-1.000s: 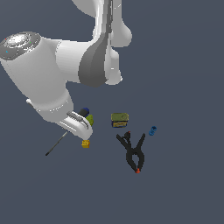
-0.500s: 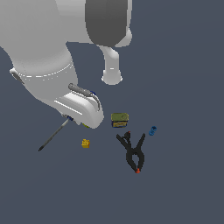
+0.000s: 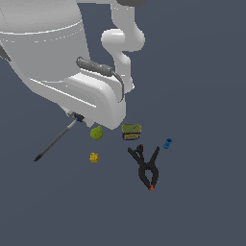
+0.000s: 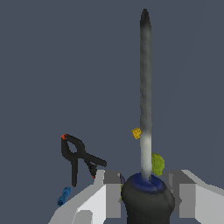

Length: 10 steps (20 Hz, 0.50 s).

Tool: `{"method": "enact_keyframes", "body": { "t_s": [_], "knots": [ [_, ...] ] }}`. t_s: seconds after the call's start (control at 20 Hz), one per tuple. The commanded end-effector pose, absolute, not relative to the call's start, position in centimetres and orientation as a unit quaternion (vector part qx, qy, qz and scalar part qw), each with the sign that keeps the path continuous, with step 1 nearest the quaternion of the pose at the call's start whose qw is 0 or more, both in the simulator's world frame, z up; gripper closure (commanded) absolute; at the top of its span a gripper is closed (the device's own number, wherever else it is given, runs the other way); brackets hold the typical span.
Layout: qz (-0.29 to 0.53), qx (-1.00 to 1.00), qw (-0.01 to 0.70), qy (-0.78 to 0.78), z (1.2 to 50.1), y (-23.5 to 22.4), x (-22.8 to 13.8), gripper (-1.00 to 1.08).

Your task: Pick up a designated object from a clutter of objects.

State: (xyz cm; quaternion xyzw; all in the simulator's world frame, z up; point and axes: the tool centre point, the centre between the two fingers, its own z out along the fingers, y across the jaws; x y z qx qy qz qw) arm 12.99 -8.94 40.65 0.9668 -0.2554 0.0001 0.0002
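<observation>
The screwdriver [image 4: 145,100] points away from the wrist camera, and its blue-and-black handle [image 4: 147,199] sits between my gripper's [image 4: 146,192] two white fingers [image 4: 108,190], which are shut on it. In the exterior view the thin dark shaft [image 3: 55,141] slants down toward that view's left from under the arm. The gripper itself is hidden there behind the white wrist housing [image 3: 96,98]. The rest of the clutter lies below: the black clamp [image 3: 146,166], the green lump [image 3: 96,133], the olive tin [image 3: 131,131], the yellow piece [image 3: 94,157] and the blue cylinder [image 3: 167,143].
The arm's large white links [image 3: 43,53] fill the upper left of the exterior view and hide the floor behind them. In the wrist view the clamp [image 4: 76,157], the blue cylinder [image 4: 63,197], the yellow piece [image 4: 136,133] and the green lump [image 4: 157,164] appear beyond the fingers.
The arm has risen and looms larger in the exterior view. The screwdriver came up with it, its tip drifting toward that view's left. The green lump is now uncovered.
</observation>
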Motion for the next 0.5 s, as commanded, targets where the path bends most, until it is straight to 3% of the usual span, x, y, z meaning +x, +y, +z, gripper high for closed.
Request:
{"method": "enact_keyframes", "body": {
  "t_s": [0.0,0.45],
  "knots": [
    [0.000,0.967,0.000,-0.256,41.5,-8.7,13.2,1.08],
    [0.000,0.967,0.000,-0.255,42.5,-8.3,13.5,1.08]
  ]
}}
